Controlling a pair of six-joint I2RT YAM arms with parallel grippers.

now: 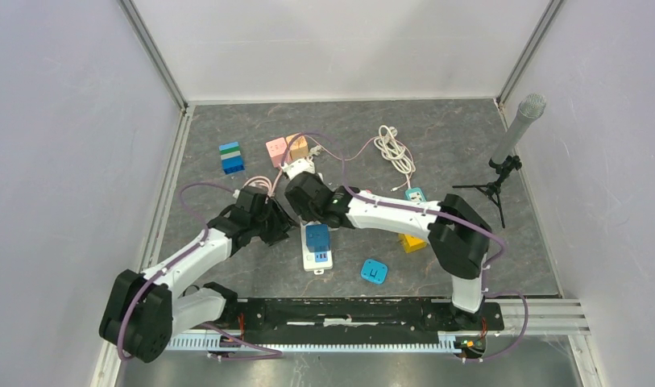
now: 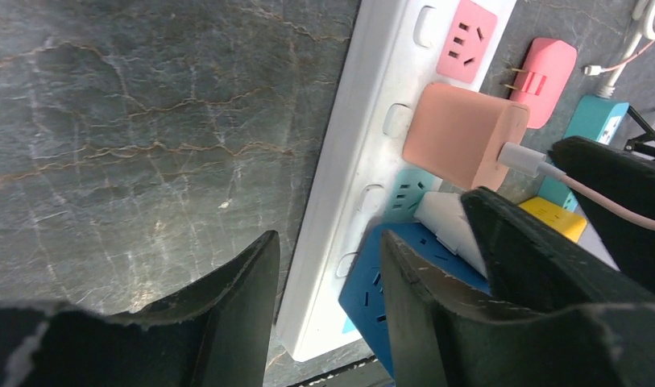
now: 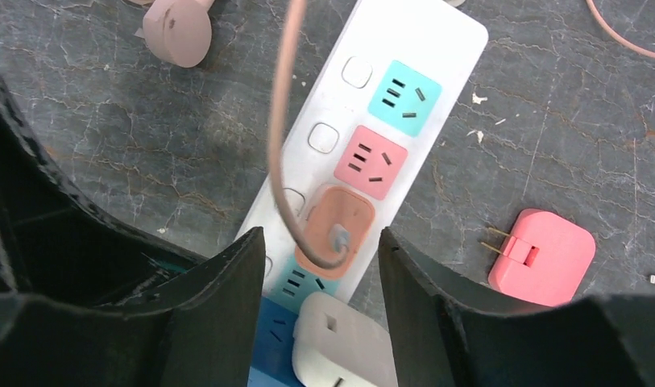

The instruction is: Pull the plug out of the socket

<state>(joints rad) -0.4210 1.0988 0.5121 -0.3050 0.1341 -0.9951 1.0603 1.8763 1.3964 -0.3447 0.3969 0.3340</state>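
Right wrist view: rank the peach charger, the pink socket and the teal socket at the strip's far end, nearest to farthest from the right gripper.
From the right gripper:
1. The peach charger, plugged into the power strip, sits between the fingertips.
2. The pink socket, the next one up the strip.
3. The teal socket, at the far end, top of the view.

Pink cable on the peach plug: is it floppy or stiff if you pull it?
Probably floppy: the pink cable curves loosely across the power strip. It would likely bend rather than push anything. Pulling it might strain its connector, since the peach plug sits seated in its socket.
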